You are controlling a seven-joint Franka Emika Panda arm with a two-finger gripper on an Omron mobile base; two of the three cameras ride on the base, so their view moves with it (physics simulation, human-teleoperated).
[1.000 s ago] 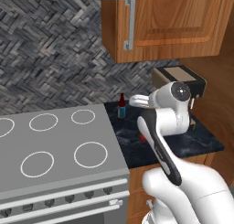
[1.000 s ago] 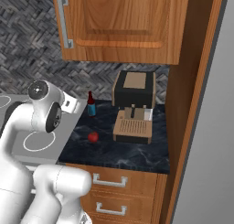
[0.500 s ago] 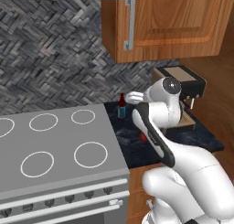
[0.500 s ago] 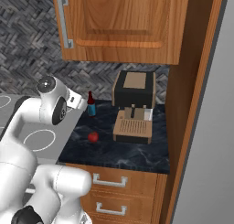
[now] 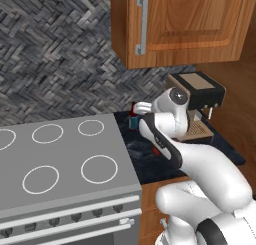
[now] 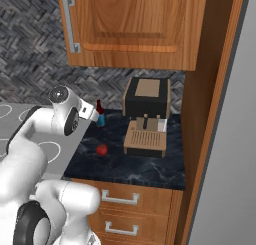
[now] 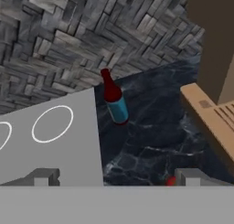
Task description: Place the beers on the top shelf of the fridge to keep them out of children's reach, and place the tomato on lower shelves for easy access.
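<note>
I am looking across the dark marbled stone bench (image 6: 150,164), which is running between the flat grey cooktop with white ring burners (image 5: 60,159) and the tall wooden side panel, with a wooden wall cabinet (image 6: 130,26) hanging above it. A boxy black and tan coffee machine (image 6: 146,114) is sitting at the back right of the bench. The dark red glass bottle with a blue label (image 7: 114,99) is standing upright near the herringbone backsplash, just beside the cooktop's edge and well apart from the coffee machine. The small glossy red tomato (image 6: 102,150) is resting in front of it, nearer the bench's front edge; in the hand view it is just peeking out beside one fingertip. I am judging this to be the opening step, the approach for a first pick, with nothing carried to a shelf yet. The fingers (image 7: 116,176) are standing spread wide and empty, hovering above the bench and pointing toward the bottle. The next move, as I am reading it, is calling for lowering and advancing until the bottle's body sits between the fingers, then closing squarely so the tall bottle does not tip.
</note>
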